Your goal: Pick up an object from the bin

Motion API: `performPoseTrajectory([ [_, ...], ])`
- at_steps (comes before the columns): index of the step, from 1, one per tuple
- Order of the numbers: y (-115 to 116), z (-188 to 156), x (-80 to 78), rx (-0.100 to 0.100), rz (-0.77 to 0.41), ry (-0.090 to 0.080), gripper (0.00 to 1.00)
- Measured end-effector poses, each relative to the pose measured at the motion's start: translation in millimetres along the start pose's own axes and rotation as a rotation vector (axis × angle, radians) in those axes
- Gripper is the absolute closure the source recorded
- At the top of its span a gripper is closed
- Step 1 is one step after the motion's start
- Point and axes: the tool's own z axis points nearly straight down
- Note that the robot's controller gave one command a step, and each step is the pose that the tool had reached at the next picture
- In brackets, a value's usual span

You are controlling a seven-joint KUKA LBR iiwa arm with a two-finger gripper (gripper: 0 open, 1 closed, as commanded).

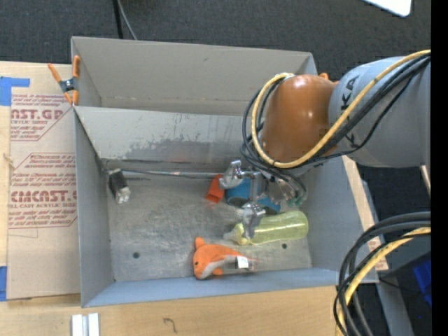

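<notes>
My gripper point(243, 192) is low in the right half of the bin, open, with one metal fingertip point(233, 172) towards the back and the other point(253, 213) towards the front. Between them lies a blue thing point(243, 190) with an orange piece point(215, 191) at its left end; I cannot tell whether the fingertips touch it. A pale yellow-green bottle point(278, 228) lies on its side just in front of the front fingertip. An orange and white plush fish point(215, 258) rests near the front wall.
A small black and silver object point(117, 185) sits at the left by the wall, with a thin metal rod point(175, 173) running right from it along the bin's back. The arm's orange dome and yellow cables hang over the right side.
</notes>
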Motion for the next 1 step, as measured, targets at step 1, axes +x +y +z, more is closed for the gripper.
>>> performPoseTrajectory([
  [1,-22.1,53.4,71.4,0.0,-0.104,0.002,1.0],
])
